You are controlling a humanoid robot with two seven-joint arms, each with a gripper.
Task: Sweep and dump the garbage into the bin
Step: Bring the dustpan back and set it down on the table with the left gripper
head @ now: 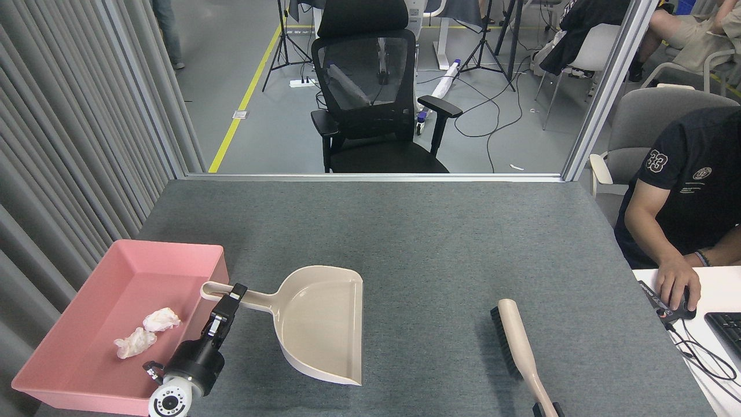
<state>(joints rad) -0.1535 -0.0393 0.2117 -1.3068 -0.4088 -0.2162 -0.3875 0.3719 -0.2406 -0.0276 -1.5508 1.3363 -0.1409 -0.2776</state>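
grey felt-covered table (440,243) in a partitioned lab space, office chair (370,98) beyond the far edge, seated person (683,197) off to the right at a white desk. pink bin (87,379) sitting at the table's near-left corner, holding both wads of garbage (147,331) side by side on its floor, nothing else inside. beige dustpan (321,324) just right of the bin, still being lowered above the felt, empty, mouth facing away from the bin. left hand (224,302) pinched on the dustpan's handle, right beside the bin's near-right wall. brush (518,347) lying well right of the dustpan, bristles turned toward it; right hand (547,410) barely showing at the bottom edge under the brush handle (grip state impossible to tell from so little). no loose paper visible anywhere on the felt. sweeping and dumping look finished, judging by where the garbage lies; only setting down the dustpan and letting go of the tools seems left.
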